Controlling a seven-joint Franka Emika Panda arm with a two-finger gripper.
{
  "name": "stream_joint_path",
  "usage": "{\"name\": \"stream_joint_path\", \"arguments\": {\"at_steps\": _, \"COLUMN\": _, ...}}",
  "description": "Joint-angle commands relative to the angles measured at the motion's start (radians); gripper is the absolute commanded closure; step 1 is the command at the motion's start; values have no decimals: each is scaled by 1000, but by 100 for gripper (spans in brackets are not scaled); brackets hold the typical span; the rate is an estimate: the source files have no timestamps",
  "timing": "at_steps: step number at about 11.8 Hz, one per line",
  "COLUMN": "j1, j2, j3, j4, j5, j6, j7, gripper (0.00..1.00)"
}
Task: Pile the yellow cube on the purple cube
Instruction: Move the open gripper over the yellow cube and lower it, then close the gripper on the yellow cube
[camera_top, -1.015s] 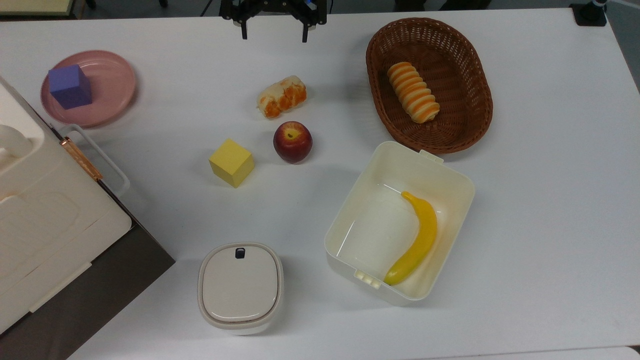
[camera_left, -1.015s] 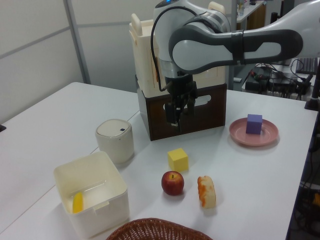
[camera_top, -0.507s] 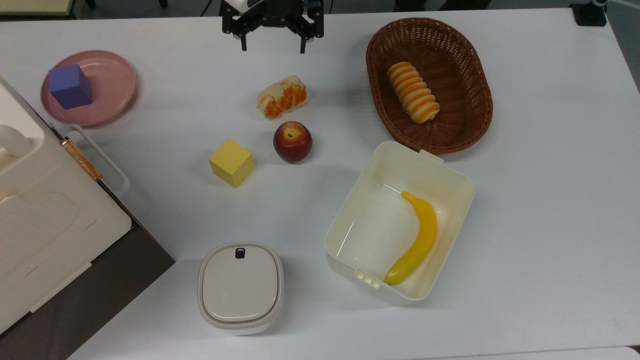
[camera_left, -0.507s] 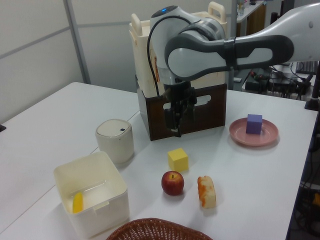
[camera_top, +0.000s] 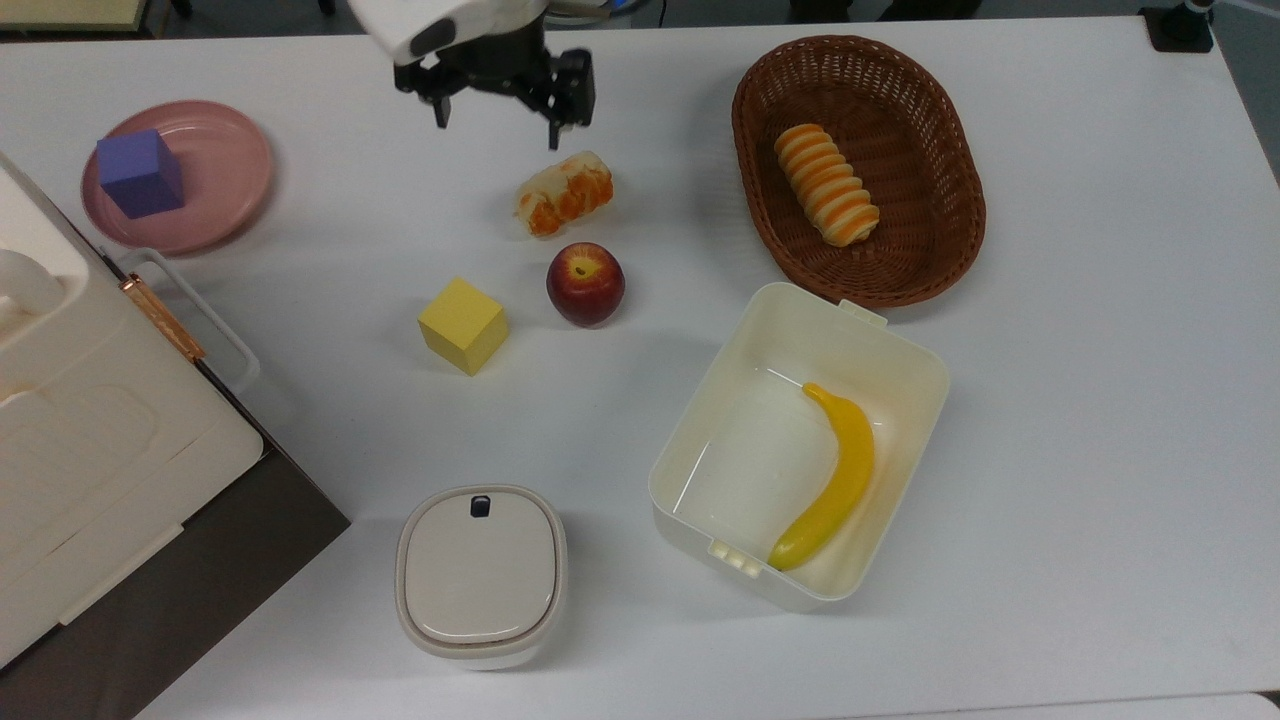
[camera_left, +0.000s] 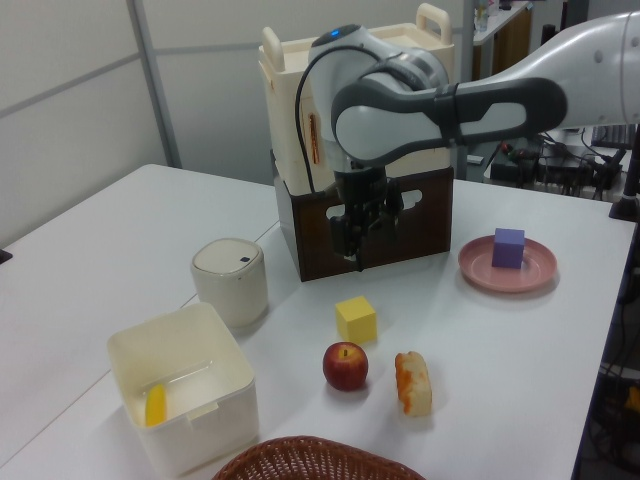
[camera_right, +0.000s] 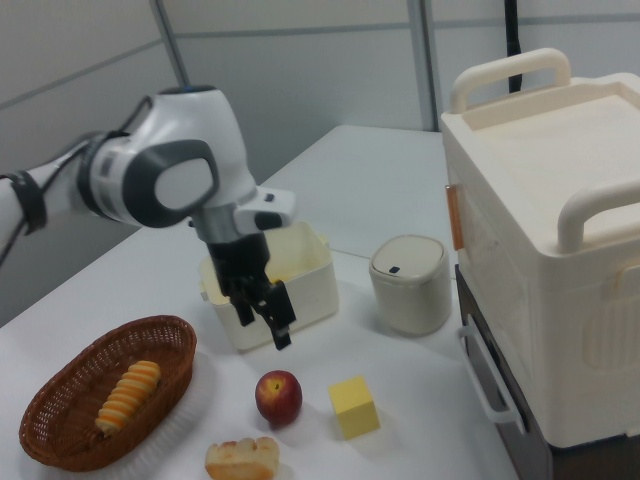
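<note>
Top view: purple cube (camera_top: 139, 173) on pink plate (camera_top: 225, 165), banana (camera_top: 830, 478) in tub (camera_top: 905, 345); gripper (camera_top: 495, 112) fingers spread, empty.

lab | partition walls (camera_left: 80, 90) | cable-strewn desk (camera_left: 545, 160)

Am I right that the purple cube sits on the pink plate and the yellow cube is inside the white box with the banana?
Not quite. The purple cube does sit on the pink plate, but the yellow cube rests on the bare table beside the apple, as the top view shows. The white box holds the banana.
</note>
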Motion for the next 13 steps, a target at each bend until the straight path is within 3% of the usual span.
{"name": "stream_joint_path", "arguments": {"at_steps": 1, "j1": -54, "j2": 65, "j3": -2, "j4": -16, "j5": -2, "j6": 106, "j7": 139, "gripper": 0}}
{"name": "stream_joint_path", "arguments": {"at_steps": 4, "j1": -101, "j2": 160, "j3": -2, "j4": -18, "j5": -2, "j6": 219, "j7": 315, "gripper": 0}}
{"name": "stream_joint_path", "arguments": {"at_steps": 8, "j1": -105, "j2": 255, "j3": 1, "j4": -38, "j5": 0, "j6": 339, "j7": 435, "gripper": 0}}
{"name": "stream_joint_path", "arguments": {"at_steps": 13, "j1": -99, "j2": 318, "j3": 6, "j4": -39, "j5": -14, "j6": 379, "j7": 436, "gripper": 0}}
